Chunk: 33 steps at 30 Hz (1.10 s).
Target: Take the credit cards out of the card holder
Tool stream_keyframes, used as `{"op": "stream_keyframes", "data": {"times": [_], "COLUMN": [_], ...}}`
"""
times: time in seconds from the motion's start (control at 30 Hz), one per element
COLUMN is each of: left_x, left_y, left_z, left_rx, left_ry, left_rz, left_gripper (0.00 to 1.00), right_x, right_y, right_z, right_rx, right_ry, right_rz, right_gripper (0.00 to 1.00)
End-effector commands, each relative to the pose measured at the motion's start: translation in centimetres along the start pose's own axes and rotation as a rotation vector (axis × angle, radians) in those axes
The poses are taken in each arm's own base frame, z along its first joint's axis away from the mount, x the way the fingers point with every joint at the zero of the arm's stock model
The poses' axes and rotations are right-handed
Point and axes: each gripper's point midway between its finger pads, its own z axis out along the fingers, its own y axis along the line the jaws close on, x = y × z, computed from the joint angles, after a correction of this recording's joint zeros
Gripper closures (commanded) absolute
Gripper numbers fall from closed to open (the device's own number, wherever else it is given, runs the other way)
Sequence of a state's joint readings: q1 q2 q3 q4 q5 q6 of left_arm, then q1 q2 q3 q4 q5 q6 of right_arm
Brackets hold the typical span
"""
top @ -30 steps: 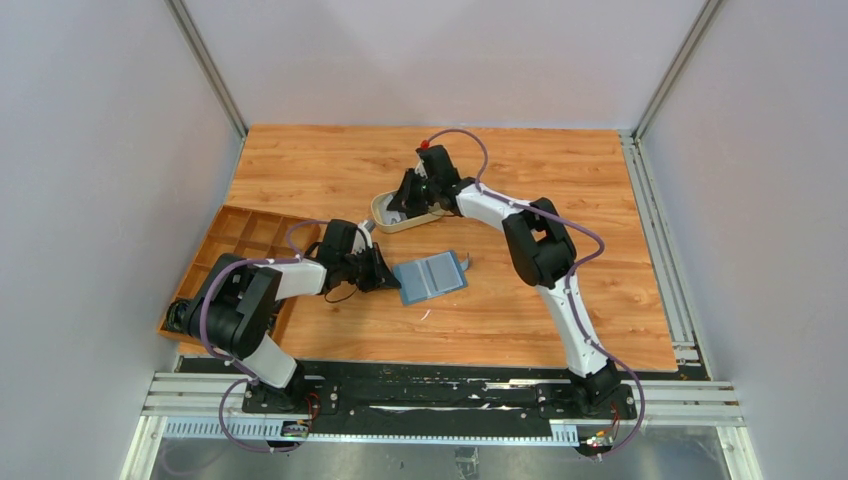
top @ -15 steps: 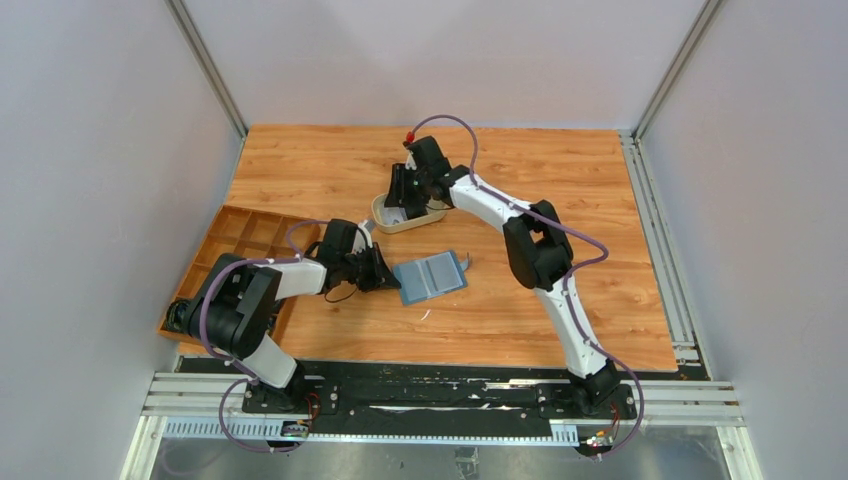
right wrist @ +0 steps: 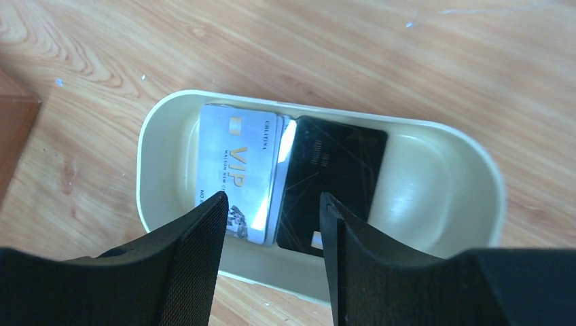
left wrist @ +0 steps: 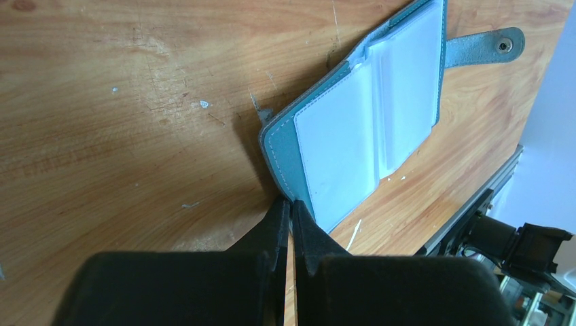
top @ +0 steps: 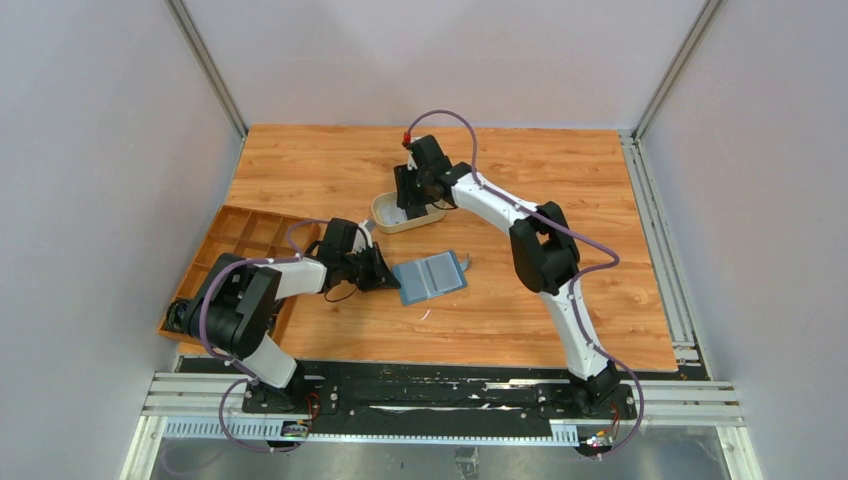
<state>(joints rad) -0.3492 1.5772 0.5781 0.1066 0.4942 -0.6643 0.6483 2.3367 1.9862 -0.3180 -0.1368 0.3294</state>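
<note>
Credit cards: pale stack plus black card lying in beige tray, just above centre of top view. My right pincer over them, jaws apart, empty. Card holder open flat, mid-frame. My left pincer closed, tips at holder's lower corner. Judge task mostly done. Left wrist view alone shows pockets: pale, can't tell if any card remains. Right wrist view alone shows tray contents.
</note>
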Motion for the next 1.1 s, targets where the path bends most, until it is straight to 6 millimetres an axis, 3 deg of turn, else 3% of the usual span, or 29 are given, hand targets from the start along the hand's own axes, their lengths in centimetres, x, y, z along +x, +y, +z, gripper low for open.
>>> {"op": "stream_keyframes", "data": {"times": [0.0, 0.53, 1.07], "left_x": [3.7, 3.9, 4.1], "left_y": [5.9, 6.3, 6.7], "left_z": [-0.4, -0.7, -0.5], "left_rx": [-0.240, -0.260, -0.271], "left_ry": [0.093, 0.094, 0.101], "left_rz": [-0.037, -0.033, -0.033], "left_gripper": [1.00, 1.00, 1.00], "right_x": [-1.3, 0.4, 1.5], "right_y": [-1.4, -3.8, -4.7], "right_z": [-2.3, 0.1, 1.4], "right_rx": [0.115, 0.202, 0.236], "right_ry": [-0.036, 0.061, 0.090], "right_rz": [-0.075, -0.106, -0.128], "right_gripper": [0.43, 0.22, 0.21]}}
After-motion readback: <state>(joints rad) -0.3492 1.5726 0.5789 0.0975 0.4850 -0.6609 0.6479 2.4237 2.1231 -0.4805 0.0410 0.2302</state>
